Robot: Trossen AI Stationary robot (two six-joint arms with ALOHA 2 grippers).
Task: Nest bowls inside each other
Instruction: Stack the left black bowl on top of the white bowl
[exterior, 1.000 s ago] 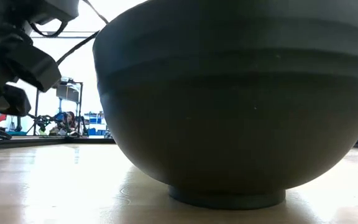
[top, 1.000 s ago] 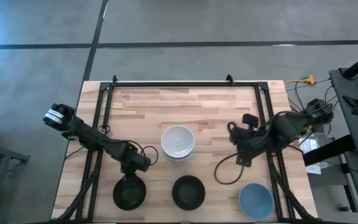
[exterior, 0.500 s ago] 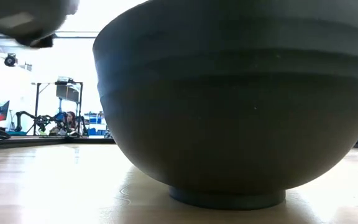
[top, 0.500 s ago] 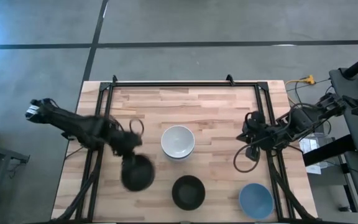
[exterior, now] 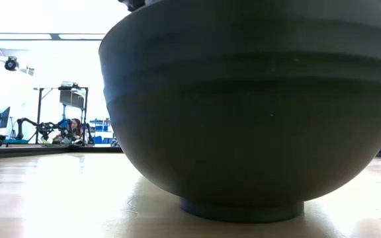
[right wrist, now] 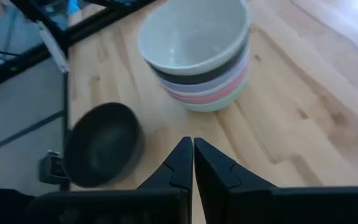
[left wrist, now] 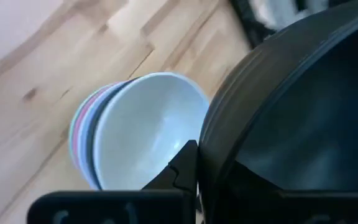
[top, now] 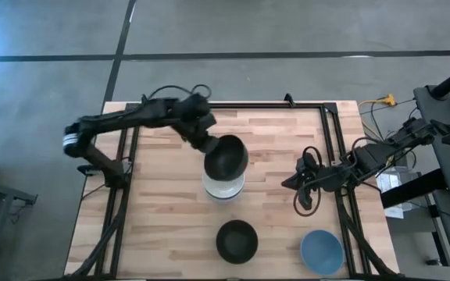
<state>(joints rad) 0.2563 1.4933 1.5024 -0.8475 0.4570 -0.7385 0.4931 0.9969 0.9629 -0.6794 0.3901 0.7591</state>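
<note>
My left gripper is shut on a black bowl over the far part of a stack of several nested bowls. The stack stands on the table's middle, with white on top, then black, lavender, pink and mint green. The held bowl also shows in the left wrist view. A second black bowl and a blue bowl stand upright near the near edge. My right gripper is shut and empty to the right of the stack. My left gripper holds the black bowl by its rim, on the bowl's far-left side. One finger lies on the outside of the wall; the bowl hides the other. The bowl is lifted clear of the table; I cannot tell whether it touches the stack.
The low view is filled by the second black bowl standing on its foot. A black frame runs along the table's far edge and sides. Cables lie by the right arm. Bare wood lies at the table's left.
My left gripper has lifted the black bowl off the table's near left and swung it toward the far edge and the right, to above the stack. The other bowls have stayed put.
</note>
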